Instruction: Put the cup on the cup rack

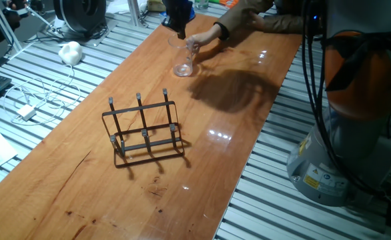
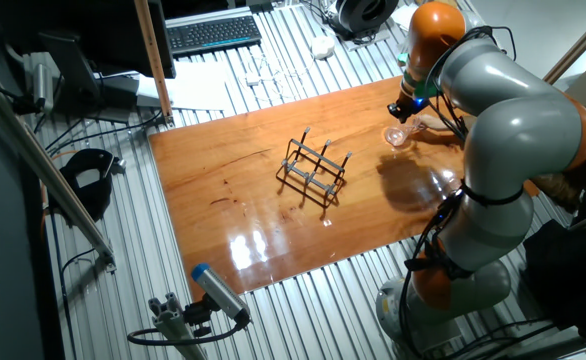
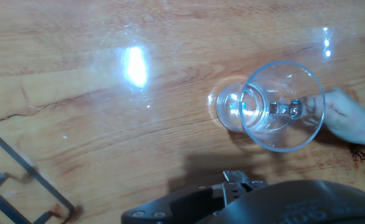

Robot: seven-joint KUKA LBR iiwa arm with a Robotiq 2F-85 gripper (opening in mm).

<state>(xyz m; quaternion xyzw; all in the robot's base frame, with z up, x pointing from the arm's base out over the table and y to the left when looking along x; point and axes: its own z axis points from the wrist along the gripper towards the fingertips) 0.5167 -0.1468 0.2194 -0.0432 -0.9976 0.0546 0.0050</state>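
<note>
A long wooden table (image 1: 249, 100) sits on a slatted metal surface, with the grey and orange KUKA arm (image 2: 503, 110) reaching over its far end. Mid-table stands the cup rack (image 1: 144, 130), dark wire, its six upright pegs all bare. Well apart from it, near the far end, the cup (image 1: 183, 59) stands upright on the wood, steadied by a person's hand (image 1: 205, 37) holding its handle. The gripper (image 1: 177, 25) hangs just above the cup; whether its fingers are open or closed cannot be told. Judged from this, the task has barely begun: grasping, carrying and placing on a peg all remain.
</note>
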